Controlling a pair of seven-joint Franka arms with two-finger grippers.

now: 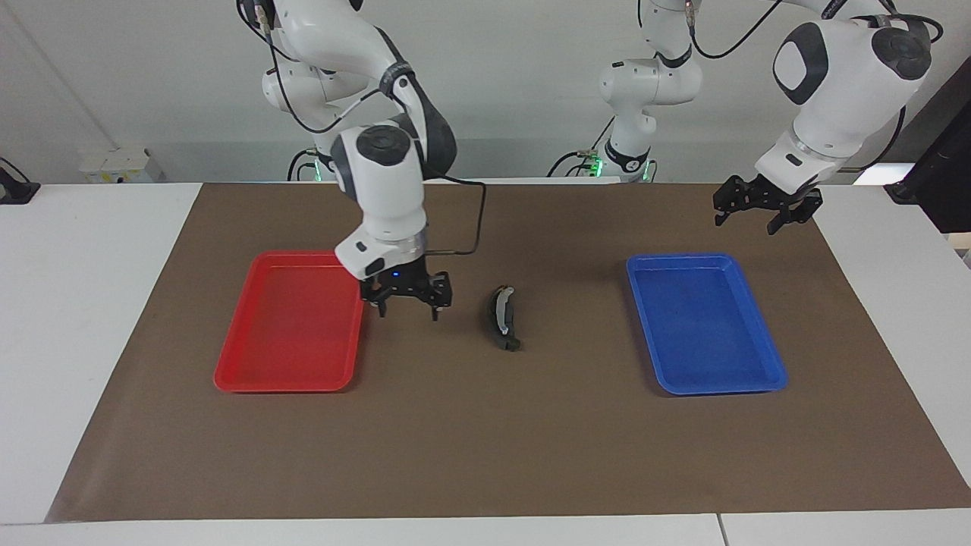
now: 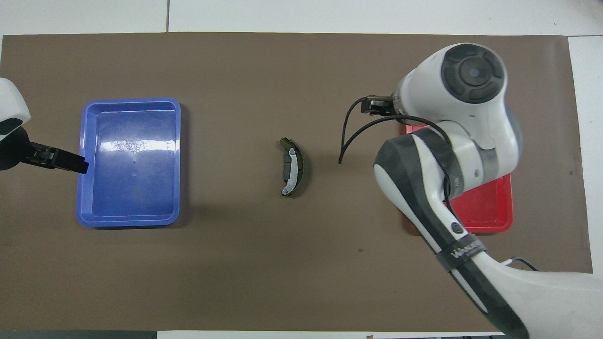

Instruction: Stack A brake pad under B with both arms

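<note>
B, the long black crescent brake shoe point(image 1: 501, 317) with a silvery strip, lies on the brown mat midway between the two trays; it also shows in the overhead view point(image 2: 294, 167). A short dark-grey piece point(image 2: 286, 168), the A brake pad, lies tight against B's inner curve and seems partly under it. My right gripper point(image 1: 408, 305) is open and empty, raised well above the mat between the red tray and the brake parts. My left gripper point(image 1: 747, 216) is open and empty, raised by the blue tray's edge at the left arm's end; its finger point(image 2: 61, 160) shows in the overhead view.
A red tray point(image 1: 250, 371) lies toward the right arm's end and a blue tray point(image 1: 758, 379) toward the left arm's end, both with nothing in them. The brown mat point(image 1: 485, 455) covers the table. The right arm's cable point(image 1: 478, 220) loops over the mat.
</note>
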